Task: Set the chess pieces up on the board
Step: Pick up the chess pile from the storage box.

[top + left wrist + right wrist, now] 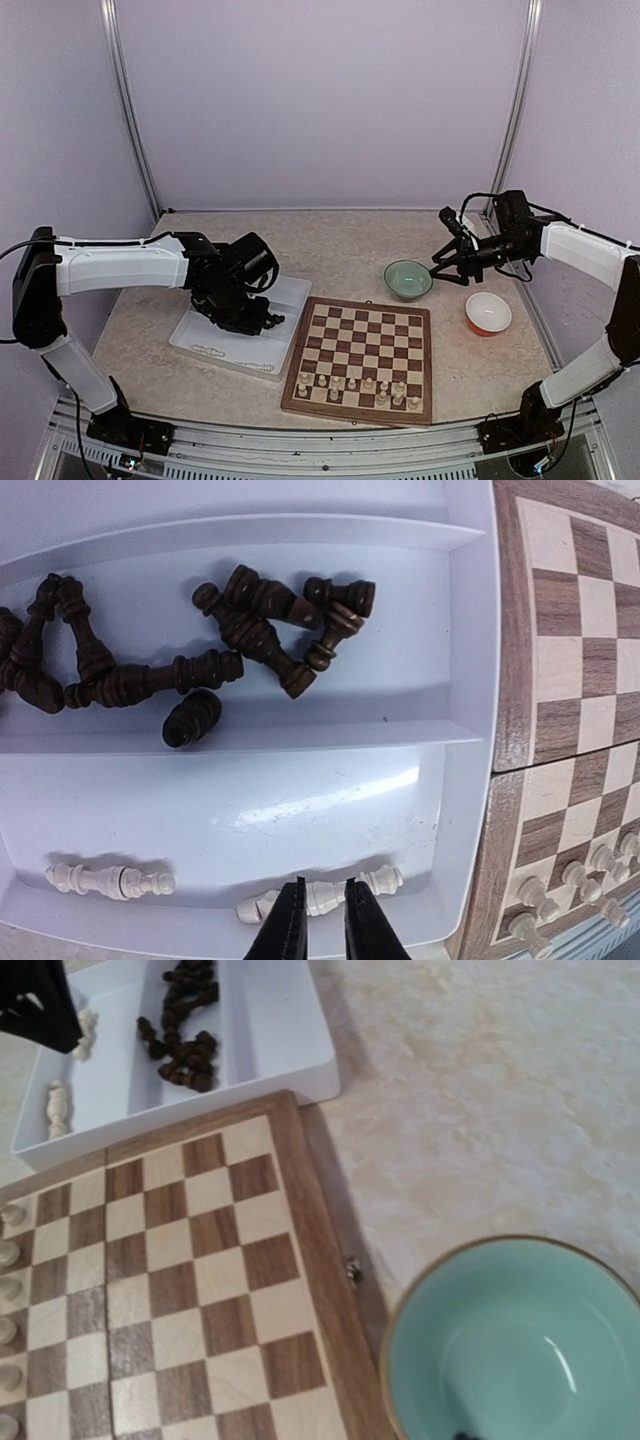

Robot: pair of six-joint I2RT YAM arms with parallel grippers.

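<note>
The board [362, 340] lies at centre front, with several cream-white chess pieces [365, 388] standing on its two near rows. The rest lie in a white divided tray [290, 295] to its left. In the left wrist view the tray holds a heap of dark pieces [250, 630] in the far compartment and two white pieces in the near one. My left gripper [322, 882] is narrowly open, its tips just over the middle of one lying white piece [325, 895]. The other white piece [108, 881] lies to the left. My right gripper [442, 264] hovers by the green bowl, and its fingers are part open.
A green bowl [408, 279] stands behind the board's far right corner, and an orange bowl with a white inside [488, 313] stands to its right. The tray's wall [470, 780] abuts the board's rim [510, 680]. Enclosure walls stand on three sides.
</note>
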